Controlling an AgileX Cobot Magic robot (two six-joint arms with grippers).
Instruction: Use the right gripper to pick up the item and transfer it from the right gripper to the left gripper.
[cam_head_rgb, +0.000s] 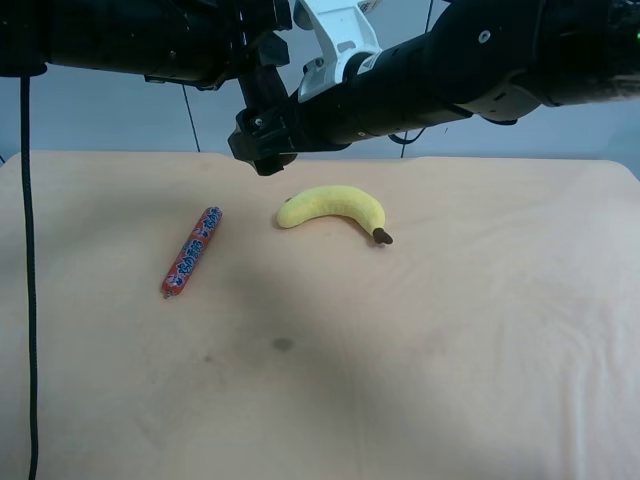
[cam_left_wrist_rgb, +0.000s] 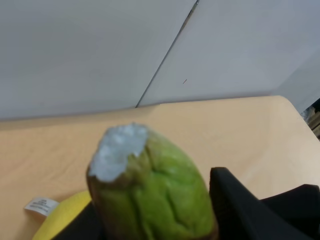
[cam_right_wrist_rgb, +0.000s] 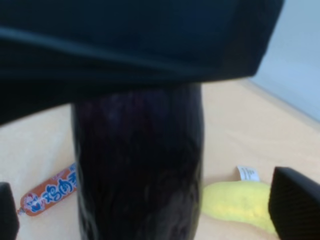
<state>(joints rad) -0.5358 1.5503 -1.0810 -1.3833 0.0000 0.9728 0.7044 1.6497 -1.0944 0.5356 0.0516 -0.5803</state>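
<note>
High view overlooks the table (cam_head_rgb: 480, 380); both close wrist views share the banana (cam_right_wrist_rgb: 235, 200).

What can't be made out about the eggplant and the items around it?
Exterior high view: the dark eggplant cannot be told apart from the two meeting arms.
Right wrist view: a blurred dark mass covers one end; the picture edge cuts off the other.
Left wrist view: only its green stem end shows; the banana's tag is too small to read.
</note>
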